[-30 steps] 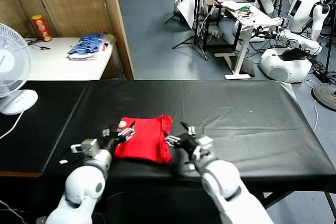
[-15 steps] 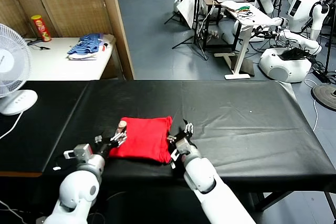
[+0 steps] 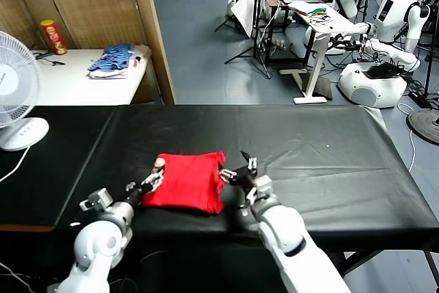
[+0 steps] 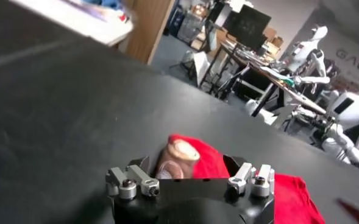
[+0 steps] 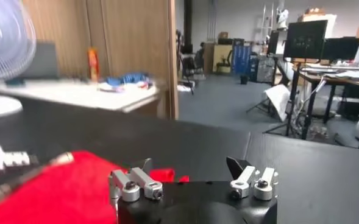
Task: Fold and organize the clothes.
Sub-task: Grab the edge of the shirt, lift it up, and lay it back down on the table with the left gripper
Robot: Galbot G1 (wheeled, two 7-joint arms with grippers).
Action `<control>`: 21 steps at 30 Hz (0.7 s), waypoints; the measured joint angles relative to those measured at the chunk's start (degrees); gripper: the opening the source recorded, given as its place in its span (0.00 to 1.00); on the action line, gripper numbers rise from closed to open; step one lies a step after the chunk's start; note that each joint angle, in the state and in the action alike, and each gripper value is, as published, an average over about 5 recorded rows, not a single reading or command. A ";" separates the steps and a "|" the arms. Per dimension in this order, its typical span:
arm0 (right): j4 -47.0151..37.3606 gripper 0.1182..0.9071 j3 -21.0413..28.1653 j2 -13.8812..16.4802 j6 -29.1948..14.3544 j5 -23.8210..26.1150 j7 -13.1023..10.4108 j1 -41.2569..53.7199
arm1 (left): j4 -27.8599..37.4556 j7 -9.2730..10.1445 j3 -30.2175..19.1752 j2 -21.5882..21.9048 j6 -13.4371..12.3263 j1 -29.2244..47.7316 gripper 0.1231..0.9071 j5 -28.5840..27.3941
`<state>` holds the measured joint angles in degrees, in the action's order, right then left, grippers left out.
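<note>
Both tools backed off slightly since earlier frame — left tool (image 3: 152, 182) and right tool (image 3: 240, 173) gape wide, empty, flanking folded bright red cotton T-shirt (image 3: 186, 182) on black-covered table (image 3: 329, 162). Risk — fingertip snags hem, fold springs open.

Folded red T-shirt (image 3: 186, 181), flat

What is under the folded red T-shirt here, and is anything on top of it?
The red T-shirt lies on the black table cover; the part beneath it is hidden. A small beige object lies on top, at the left edge. The open left pincer and right pincer flank its sides.
</note>
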<state>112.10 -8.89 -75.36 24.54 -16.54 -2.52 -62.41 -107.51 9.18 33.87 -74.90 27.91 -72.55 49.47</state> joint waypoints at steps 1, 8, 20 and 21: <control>0.86 0.86 -0.26 0.09 0.11 -0.54 0.01 -0.42 | 0.24 0.04 0.07 -0.01 0.08 0.03 0.86 0.60; 4.18 0.86 -1.34 0.11 0.09 -1.48 0.02 -2.55 | 1.57 0.80 0.58 -0.44 0.59 0.22 0.80 5.13; 6.10 0.86 -3.28 -0.27 0.64 1.18 -1.37 -5.23 | 1.44 1.98 0.24 -0.58 1.00 0.35 0.07 3.68; 6.26 0.86 -3.52 -0.48 1.12 2.33 -2.07 -5.54 | 1.23 1.84 0.11 -0.51 0.91 0.28 0.04 2.40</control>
<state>118.35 -12.41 -75.84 25.66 -14.21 -4.59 -67.95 -106.28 11.02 33.98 -75.41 28.83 -72.27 51.87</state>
